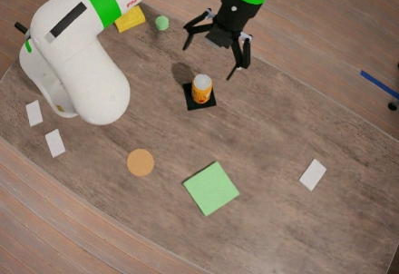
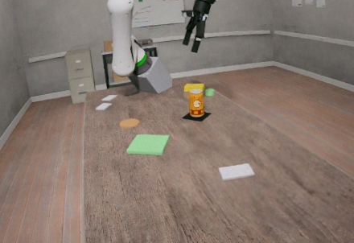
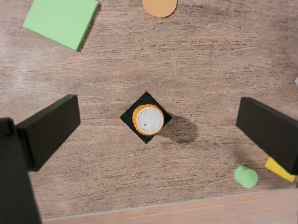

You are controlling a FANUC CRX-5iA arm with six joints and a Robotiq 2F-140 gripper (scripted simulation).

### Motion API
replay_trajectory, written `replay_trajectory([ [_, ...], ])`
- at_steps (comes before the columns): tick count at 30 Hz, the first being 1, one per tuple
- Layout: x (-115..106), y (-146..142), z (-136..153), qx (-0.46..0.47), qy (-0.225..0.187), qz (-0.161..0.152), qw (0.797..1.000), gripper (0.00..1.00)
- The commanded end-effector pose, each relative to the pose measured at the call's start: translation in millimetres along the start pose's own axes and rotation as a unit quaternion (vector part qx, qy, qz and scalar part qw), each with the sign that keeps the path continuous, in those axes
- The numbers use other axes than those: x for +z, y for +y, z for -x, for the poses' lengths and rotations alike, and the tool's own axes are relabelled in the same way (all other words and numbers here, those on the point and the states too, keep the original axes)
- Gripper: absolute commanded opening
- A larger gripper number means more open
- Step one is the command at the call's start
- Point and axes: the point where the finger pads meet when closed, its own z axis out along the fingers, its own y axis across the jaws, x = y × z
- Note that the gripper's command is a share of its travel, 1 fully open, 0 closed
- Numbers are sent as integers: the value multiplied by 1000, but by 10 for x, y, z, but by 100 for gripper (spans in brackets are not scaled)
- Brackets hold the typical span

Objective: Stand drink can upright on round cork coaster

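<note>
top view: item one, drink can (image 1: pixel 201 88), orange with pale lid, standing upright on a small black square coaster (image 1: pixel 198 101); landmark for all entries. round cork coaster (image 1: pixel 140 162) lies well apart from the can, toward the near table edge, bare; green square pad (image 1: pixel 211 188) just beyond it to the side. gripper (image 1: pixel 217 45) hangs high on the far side of the can, fingers spread fully apart, holding nothing. green cylinder (image 1: pixel 161 23) and yellow block (image 1: pixel 130 19) sit behind the can near the arm. exterior view: can (image 2: pixel 196 103) upright on the black square, gripper (image 2: pixel 194 39) well above it and not touching; cork disc (image 2: pixel 129 122) to the side of the can, nearer the arm's base. wrist view: can lid (image 3: pixel 148 120) sits almost centred between the two black fingers, far below them; cork coaster at the top edge. handling, judged: thin-walled, light, rigid enough but dentable, smooth and slippery sides; best taken mid-body across the diameter with a moderate squeeze, kept vertical.
</note>
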Motion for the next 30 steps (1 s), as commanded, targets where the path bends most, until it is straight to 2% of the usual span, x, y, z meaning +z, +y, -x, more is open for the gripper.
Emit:
replay_trajectory([
  [1, -7, -1, -1, 0, 0, -1, 1000, 100],
  [19, 33, -13, 19, -10, -5, -3, 1000, 100],
  [21, 236, -60, 124, -61, -27, -16, 998, 100],
  [23, 584, -101, 304, -141, -59, -39, 988, 100],
  [24, 728, -93, 379, -153, -63, -43, 985, 100],
  [30, 1241, 19, 646, -252, -94, -72, 961, 100],
])
